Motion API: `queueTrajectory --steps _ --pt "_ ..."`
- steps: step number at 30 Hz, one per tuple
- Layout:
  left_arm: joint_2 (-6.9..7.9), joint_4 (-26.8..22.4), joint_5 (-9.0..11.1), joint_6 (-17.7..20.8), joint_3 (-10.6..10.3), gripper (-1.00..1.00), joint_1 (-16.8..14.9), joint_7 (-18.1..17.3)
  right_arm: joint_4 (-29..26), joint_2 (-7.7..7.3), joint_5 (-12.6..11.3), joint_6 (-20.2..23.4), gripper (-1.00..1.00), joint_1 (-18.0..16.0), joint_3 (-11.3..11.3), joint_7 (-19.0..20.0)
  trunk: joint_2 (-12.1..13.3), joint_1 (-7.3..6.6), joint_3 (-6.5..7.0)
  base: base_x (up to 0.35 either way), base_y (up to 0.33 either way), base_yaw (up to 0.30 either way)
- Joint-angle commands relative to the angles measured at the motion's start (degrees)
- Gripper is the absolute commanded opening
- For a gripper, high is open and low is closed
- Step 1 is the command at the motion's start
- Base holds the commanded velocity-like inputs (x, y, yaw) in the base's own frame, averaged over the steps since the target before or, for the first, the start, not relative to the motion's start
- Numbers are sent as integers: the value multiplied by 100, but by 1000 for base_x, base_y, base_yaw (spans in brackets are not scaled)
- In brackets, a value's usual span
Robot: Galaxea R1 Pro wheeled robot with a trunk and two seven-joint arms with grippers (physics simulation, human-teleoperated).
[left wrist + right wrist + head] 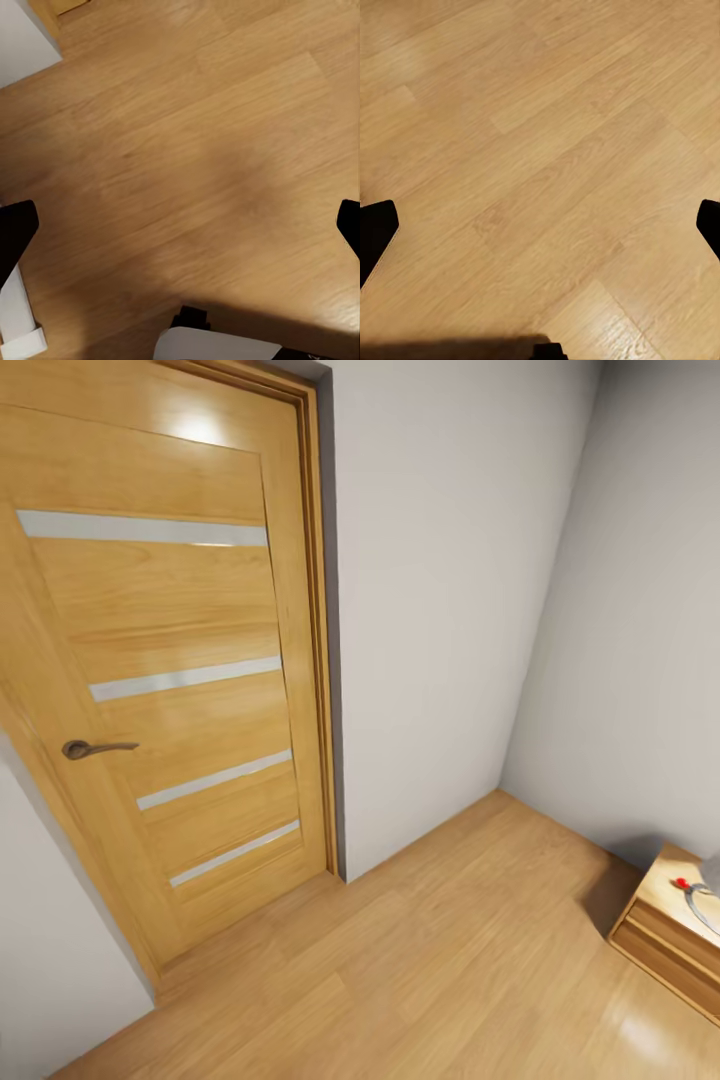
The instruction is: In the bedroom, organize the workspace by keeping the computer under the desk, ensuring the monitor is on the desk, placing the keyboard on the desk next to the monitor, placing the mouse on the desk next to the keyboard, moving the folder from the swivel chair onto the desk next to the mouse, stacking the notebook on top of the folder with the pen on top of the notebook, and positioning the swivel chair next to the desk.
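**Robot faces a closed door in a corner**

One wooden door [165, 660] with four pale glass strips and one dark lever handle [92, 748] stands at ten o'clock in the head view. One low wooden chest [668, 940] sits at four o'clock on the plank floor [400, 980]. The left gripper [180, 225] and right gripper [540, 225] both hang spread wide, empty, over bare floor. None of the desk items appear here.

One wooden door [165, 660], closed, with four pale horizontal strips and one dark lever handle [92, 748]. Two plain grey walls meeting in one corner. One plank floor [420, 970]. One light wooden chest [672, 930] at the edge, carrying one small red item [682, 883].
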Motion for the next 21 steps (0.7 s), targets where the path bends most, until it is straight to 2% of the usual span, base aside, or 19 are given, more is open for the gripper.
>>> queueTrajectory --steps 1,5,11,17,21 --pt "-2 6 47 -18 -36 100 -6 11 13 1 40 -19 100 -8 1 -43 -12 6 -5 256 0 168" --pt "-8 6 41 -10 -36 100 -6 11 13 8 40 -19 100 -8 1 -56 -12 6 24 191 0 166" --pt "-10 6 39 -6 -36 100 -6 10 13 17 40 -19 100 -8 1 -74 -12 6 65 55 0 194" --pt "-10 6 43 -11 -36 100 -6 11 13 19 40 -19 100 -8 1 -78 -12 6 95 7 -3 235" --pt "-11 6 39 -12 -36 100 -6 11 13 19 40 -19 100 -8 1 -78 -12 6 107 -165 -146 260"
